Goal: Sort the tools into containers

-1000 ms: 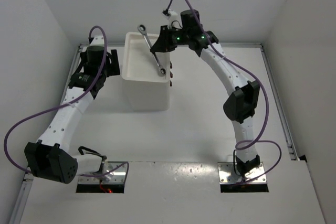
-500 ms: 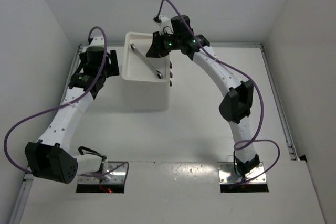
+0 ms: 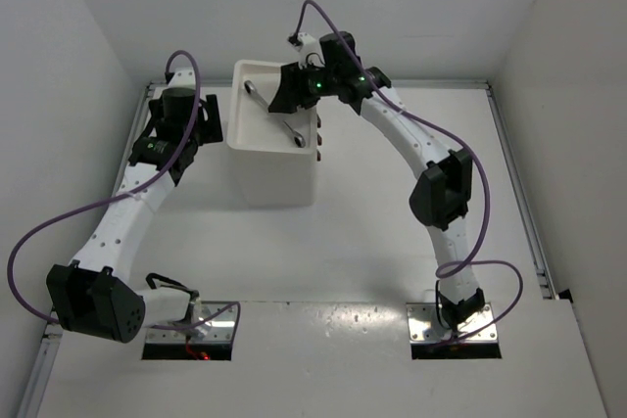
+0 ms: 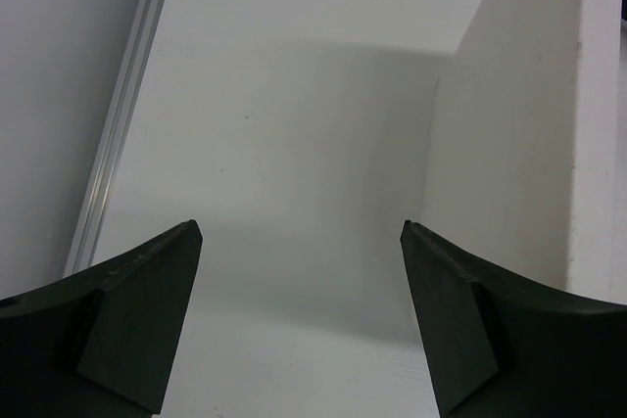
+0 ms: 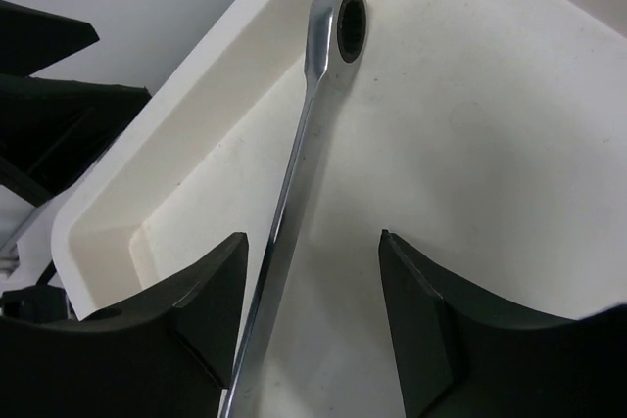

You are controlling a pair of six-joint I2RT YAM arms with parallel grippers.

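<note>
A slim silver wrench (image 5: 299, 159) lies in the recessed tray top (image 5: 470, 124) of the white drawer unit (image 3: 274, 178), diagonally from the tray's back left to its front right. My right gripper (image 5: 313, 240) hovers low over it, open; the shaft runs just inside the left finger (image 5: 196, 310) and is not clamped. From above, the right gripper (image 3: 281, 101) covers the wrench's middle, and only the wrench's two ends (image 3: 293, 132) show. My left gripper (image 4: 302, 232) stands open and empty over the bare table, beside the unit's left wall (image 4: 509, 144); in the top view the left gripper (image 3: 209, 116) sits left of the unit.
Small dark knobs (image 3: 320, 141) show at the unit's right side. A metal rail (image 4: 122, 115) runs along the table's left edge by the wall. White walls enclose the table on three sides.
My right gripper carried the wrench down and left into the tray top, then opened and let it go. The wrench now rests in the tray. The left arm has not moved.
</note>
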